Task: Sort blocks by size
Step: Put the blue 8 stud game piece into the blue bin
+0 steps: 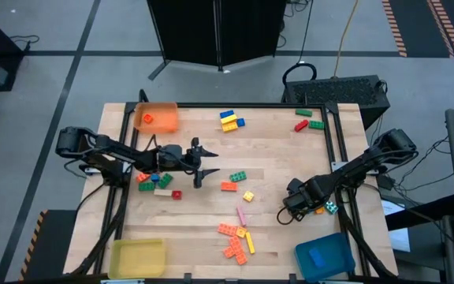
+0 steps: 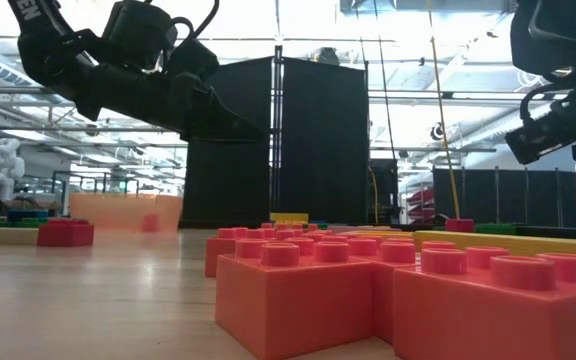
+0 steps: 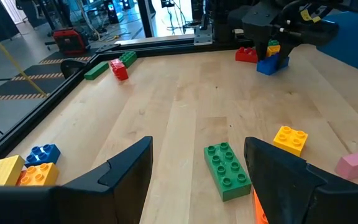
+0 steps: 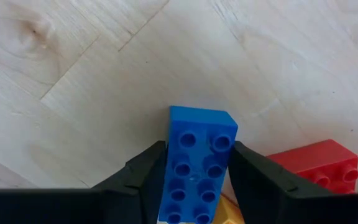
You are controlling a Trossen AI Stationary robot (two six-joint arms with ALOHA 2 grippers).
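Right pincer clenched on blue block, lower right; lift straight, clearing red block. Left pincer released, mid-desk.

1. Blue eight-stud brick, clamped lengthwise between the right gripper's two dark fingers, near the table's right side; red brick just beside it.
2. Green eight-stud brick, flat, studs up, mid-table, beside a small yellow brick and a pink bar.
3. Orange bricks, clustered toward the front edge.
4. Yellow-and-blue group, near the back edge.
5. Red and green bricks, at the back right.
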